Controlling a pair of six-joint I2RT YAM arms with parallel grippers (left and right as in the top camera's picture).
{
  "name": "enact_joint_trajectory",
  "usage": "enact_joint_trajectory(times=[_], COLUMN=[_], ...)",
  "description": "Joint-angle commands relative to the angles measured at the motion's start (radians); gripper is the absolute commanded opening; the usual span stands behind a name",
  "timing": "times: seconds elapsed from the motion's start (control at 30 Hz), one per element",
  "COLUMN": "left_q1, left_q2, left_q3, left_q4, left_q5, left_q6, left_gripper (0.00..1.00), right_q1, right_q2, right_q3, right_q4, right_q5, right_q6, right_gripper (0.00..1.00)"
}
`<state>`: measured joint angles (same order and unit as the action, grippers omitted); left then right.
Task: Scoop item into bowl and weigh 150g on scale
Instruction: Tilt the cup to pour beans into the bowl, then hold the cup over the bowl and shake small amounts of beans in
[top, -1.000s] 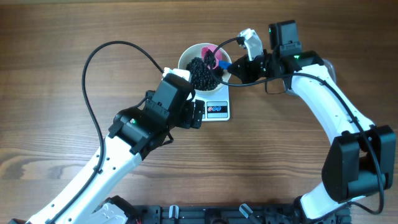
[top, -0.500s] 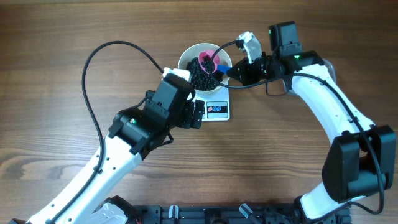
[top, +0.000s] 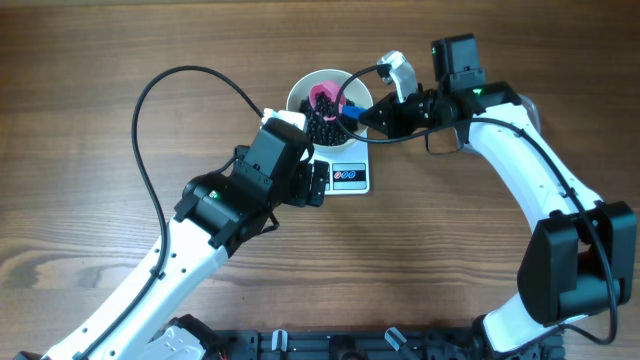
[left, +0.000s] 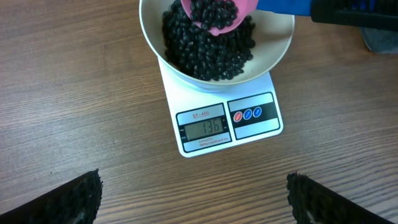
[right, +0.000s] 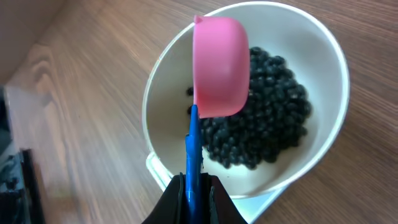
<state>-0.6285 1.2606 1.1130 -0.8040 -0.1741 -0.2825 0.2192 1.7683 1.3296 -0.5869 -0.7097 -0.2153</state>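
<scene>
The white bowl (top: 300, 88) stands on the white scale (top: 349, 177), holding a heap of black beads (top: 322, 125). My right gripper (top: 368, 115) is shut on the blue handle (right: 193, 149) of a pink scoop (right: 221, 65), which hangs tilted over the bowl (right: 323, 56). In the left wrist view the scoop (left: 217, 28) still carries beads above the pile (left: 211, 56). The scale's (left: 261, 127) display reads 136. My left gripper (left: 194, 199) is open and holds nothing, just in front of the scale, its fingers (left: 74, 199) spread wide over bare wood.
A black cable (top: 160, 110) loops across the table left of the bowl. The left arm (top: 230, 195) lies close against the scale's front left corner. Brown wooden tabletop (top: 90, 60) surrounds everything.
The right gripper has carried the scoop leftward, further over the bowl's middle, and tipped it more. The left arm has stayed still.
</scene>
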Motion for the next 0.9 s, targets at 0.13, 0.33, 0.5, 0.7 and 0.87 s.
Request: enact_joint_trajectory(times=[0.13, 0.33, 0.5, 0.7, 0.87], left_q1=[-0.003, -0.003, -0.003, -0.003, -0.003], left_q2=[0.002, 0.002, 0.002, 0.002, 0.002], left_q3=[0.015, 0.015, 0.015, 0.015, 0.015], left_q4=[0.003, 0.003, 0.003, 0.003, 0.003], left_q5=[0.008, 0.008, 0.008, 0.008, 0.008], left_q6=[0.013, 0.013, 0.013, 0.013, 0.013], left_gripper=[1.0, 1.0, 1.0, 1.0, 1.0], right_q1=[0.0, 0.0, 0.0, 0.0, 0.0], right_q2=[-0.043, -0.056, -0.082, -0.099, -0.1], right_q3=[0.008, 0.008, 0.008, 0.008, 0.007], right_q4=[0.036, 0.054, 0.061, 0.056, 0.055], right_q5=[0.055, 0.121, -0.003, 0.076, 0.047], right_q6=[0.012, 0.072, 0.037, 0.005, 0.006], right_gripper=[0.04, 0.04, 0.04, 0.04, 0.04])
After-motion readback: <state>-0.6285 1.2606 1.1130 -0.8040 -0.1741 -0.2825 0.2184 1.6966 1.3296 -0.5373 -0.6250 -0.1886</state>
